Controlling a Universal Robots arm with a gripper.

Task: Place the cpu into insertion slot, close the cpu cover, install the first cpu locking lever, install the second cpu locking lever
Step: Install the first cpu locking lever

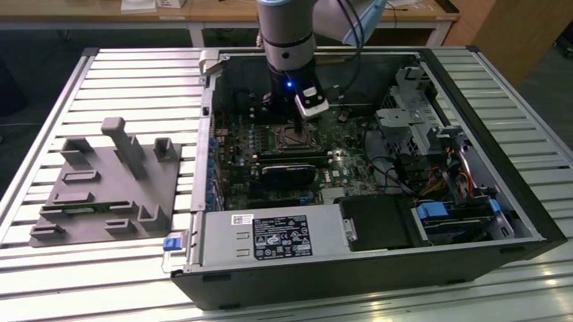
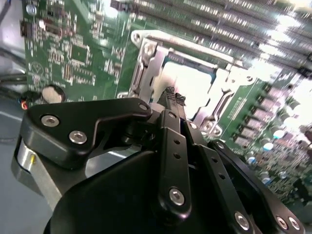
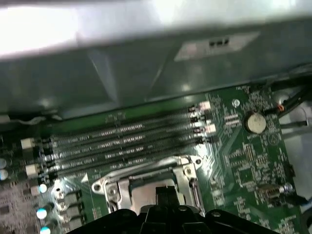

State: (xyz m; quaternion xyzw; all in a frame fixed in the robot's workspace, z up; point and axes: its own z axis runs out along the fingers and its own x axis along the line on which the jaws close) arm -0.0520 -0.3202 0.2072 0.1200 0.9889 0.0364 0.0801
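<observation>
The cpu [image 2: 195, 85], a flat square chip with a pale silvery face, lies seated in the insertion slot [image 1: 294, 137] at the centre of the exterior view. The cpu cover [image 2: 151, 63], a thin silvery metal frame with a square window, lies flat around it, the green circuit board surrounding the socket.

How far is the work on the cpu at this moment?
The cpu already seems to lie in the insertion slot, pale face up. The cpu cover looks down around it, though I cannot tell if it is fully closed. The gripper hangs at the socket's edge holding nothing. Whether the levers are locked cannot be told.
</observation>
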